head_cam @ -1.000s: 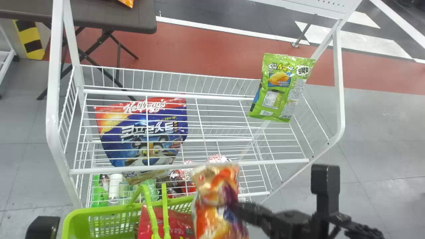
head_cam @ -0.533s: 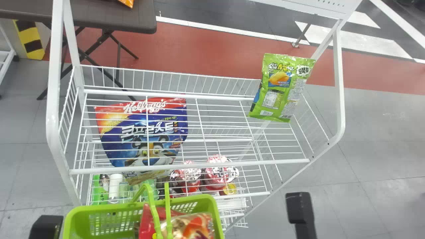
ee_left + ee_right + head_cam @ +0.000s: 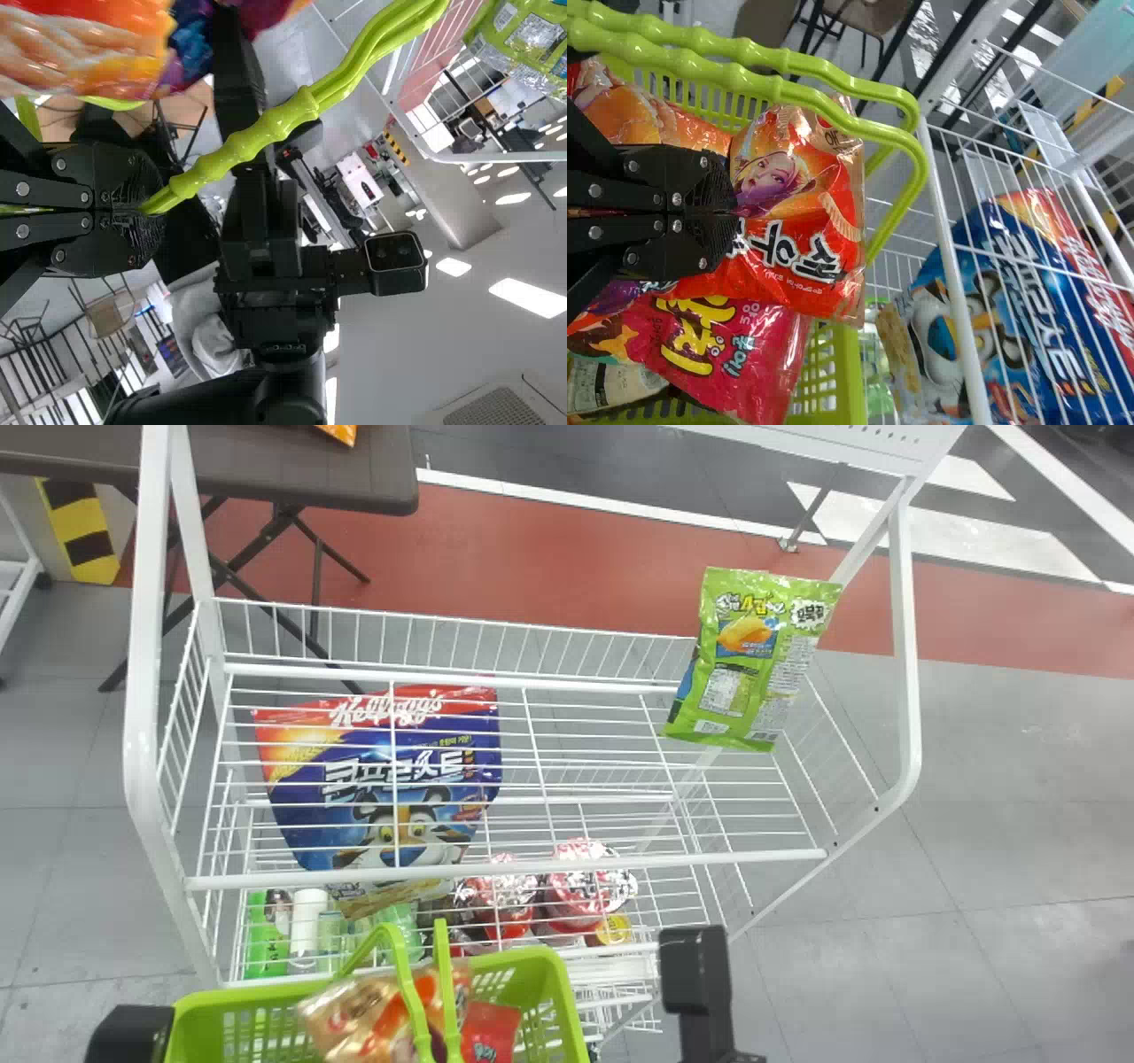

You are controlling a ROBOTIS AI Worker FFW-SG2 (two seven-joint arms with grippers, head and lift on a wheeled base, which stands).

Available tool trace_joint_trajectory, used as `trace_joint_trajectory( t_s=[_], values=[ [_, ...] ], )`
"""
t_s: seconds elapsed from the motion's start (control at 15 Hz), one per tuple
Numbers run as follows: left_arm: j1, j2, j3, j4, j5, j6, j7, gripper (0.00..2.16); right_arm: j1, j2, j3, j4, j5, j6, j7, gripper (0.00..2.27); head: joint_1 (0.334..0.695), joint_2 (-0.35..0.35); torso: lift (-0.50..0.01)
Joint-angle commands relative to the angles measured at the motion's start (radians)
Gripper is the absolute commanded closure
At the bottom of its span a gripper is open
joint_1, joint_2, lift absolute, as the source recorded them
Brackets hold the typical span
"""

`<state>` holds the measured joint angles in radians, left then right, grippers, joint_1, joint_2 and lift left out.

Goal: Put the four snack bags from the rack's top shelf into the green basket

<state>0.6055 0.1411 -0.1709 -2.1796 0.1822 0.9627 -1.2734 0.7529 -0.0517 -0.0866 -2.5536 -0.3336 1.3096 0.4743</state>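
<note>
Above the basket's left side in the head view, an orange snack bag (image 3: pixel 363 1017) hangs from my right gripper (image 3: pixel 695 970). My right gripper (image 3: pixel 733 212) is shut on that bag (image 3: pixel 797 221) in the right wrist view, with a pink-red bag (image 3: pixel 731 354) and another orange bag (image 3: pixel 642 119) beside it in the basket. The green basket (image 3: pixel 567 1001) stands before the rack; my left gripper (image 3: pixel 131 1032) is at its left. Seen from the left wrist, my left gripper (image 3: pixel 151 212) is shut on the basket handles (image 3: pixel 266 133). A green snack bag (image 3: pixel 744 660) lies at the top shelf's right end.
A blue bag with a tiger picture (image 3: pixel 390 779) shows behind the wires of the white rack (image 3: pixel 505 872). Bottles (image 3: pixel 306 930) and red-lidded tubs (image 3: pixel 585 886) stand on a lower level. Both basket handles (image 3: pixel 412 992) stand up over the basket.
My right arm has swung left, carrying the orange bag from the basket's right edge across to its left side. The basket has shifted slightly, while the rack's bags stay put.
</note>
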Motion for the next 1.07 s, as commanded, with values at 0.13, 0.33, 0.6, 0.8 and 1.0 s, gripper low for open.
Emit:
trace_joint_trajectory(
  t_s=[0.13,0.33,0.6,0.8,1.0],
  values=[
    [-0.001,0.000,-0.001,0.003,-0.003,0.000,0.000,1.75,0.005,-0.016,-0.005,-0.001,-0.012,0.037,0.061,0.55,0.695,-0.350,0.000],
    [-0.001,0.000,-0.001,0.003,-0.003,0.000,0.000,1.75,0.006,-0.016,-0.085,-0.025,-0.018,-0.006,0.055,0.00,0.695,-0.350,0.000],
    [-0.001,0.000,-0.001,0.000,-0.003,0.000,0.000,1.75,0.000,-0.011,-0.176,-0.004,-0.010,-0.273,0.021,0.06,0.695,-0.350,0.000],
    [-0.001,0.000,-0.010,0.000,-0.004,0.000,0.000,1.75,-0.069,-0.010,-0.179,0.095,0.081,-0.595,-0.079,0.06,0.695,-0.350,0.000],
    [0.002,0.000,-0.012,-0.003,-0.004,0.000,0.000,1.75,-0.270,-0.007,-0.180,0.299,0.194,-0.758,-0.164,0.06,0.695,-0.350,0.000]
  ],
)
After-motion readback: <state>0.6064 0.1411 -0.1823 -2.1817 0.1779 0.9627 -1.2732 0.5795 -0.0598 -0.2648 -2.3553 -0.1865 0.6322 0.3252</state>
